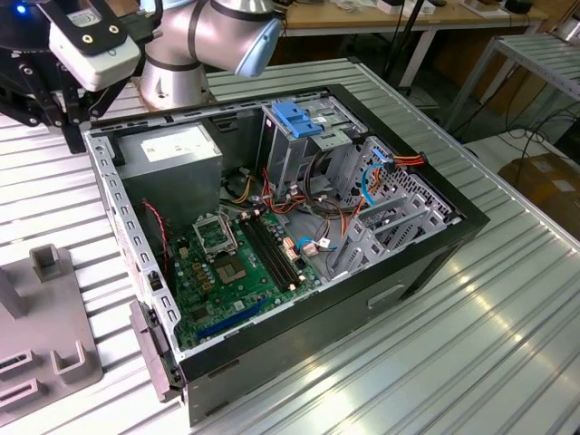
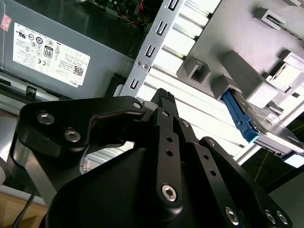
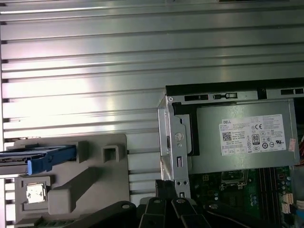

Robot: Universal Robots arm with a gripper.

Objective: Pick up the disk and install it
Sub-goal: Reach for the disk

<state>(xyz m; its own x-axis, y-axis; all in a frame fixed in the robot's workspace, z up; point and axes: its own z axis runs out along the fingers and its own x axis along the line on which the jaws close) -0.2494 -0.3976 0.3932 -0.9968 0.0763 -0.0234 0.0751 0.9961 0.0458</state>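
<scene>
place: workshop lab | signs: slatted aluminium table (image 1: 453, 353), opened computer case (image 1: 381, 304), workbench (image 1: 408, 16) behind, cardboard box (image 1: 546, 178)

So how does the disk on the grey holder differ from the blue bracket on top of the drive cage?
The disk lies in the grey holder outside the computer case; the blue bracket sits on the drive cage inside it. The disk shows blue as a narrow rail edging grey metal; the bracket is a broad, all-blue piece. Both carry bright blue plastic.
</scene>
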